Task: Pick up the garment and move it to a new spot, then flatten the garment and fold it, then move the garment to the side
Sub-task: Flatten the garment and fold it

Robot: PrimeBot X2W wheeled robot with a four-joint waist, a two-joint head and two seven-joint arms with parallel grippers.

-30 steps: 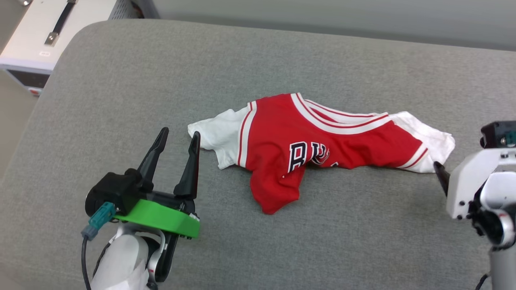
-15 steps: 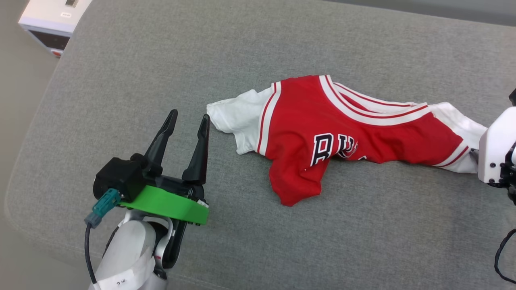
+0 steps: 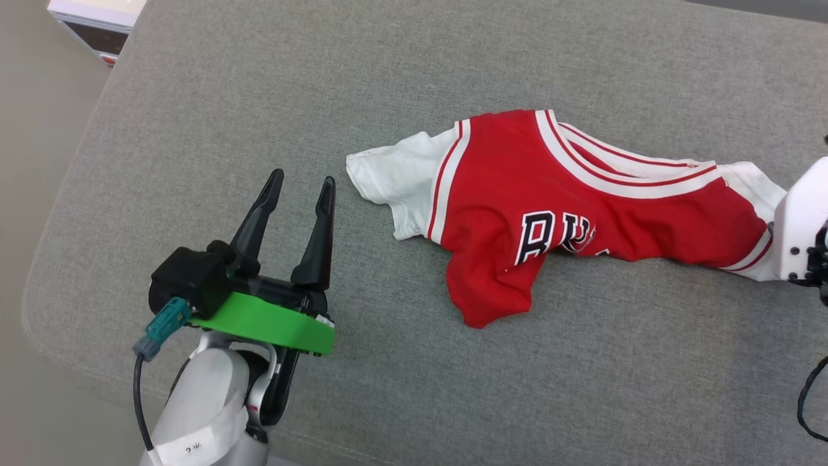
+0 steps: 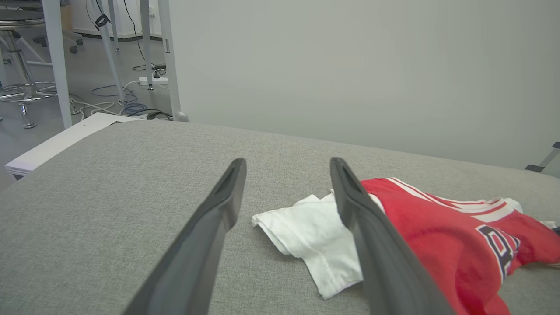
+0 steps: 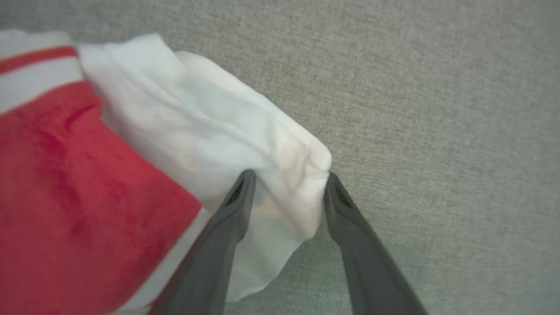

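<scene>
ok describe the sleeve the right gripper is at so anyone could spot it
A crumpled red garment lies on the grey padded surface, a white sleeve at each end. It is the sleeve at the robot's right end, its cuff between the right gripper's fingers; the other sleeve lies free.

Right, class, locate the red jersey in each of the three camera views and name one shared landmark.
Head view: garment centre-right, crumpled.
Left wrist view: lower right.
Right wrist view: left half, white sleeve between the fingers of the right gripper.
Shared landmark: grey cushion.
</scene>
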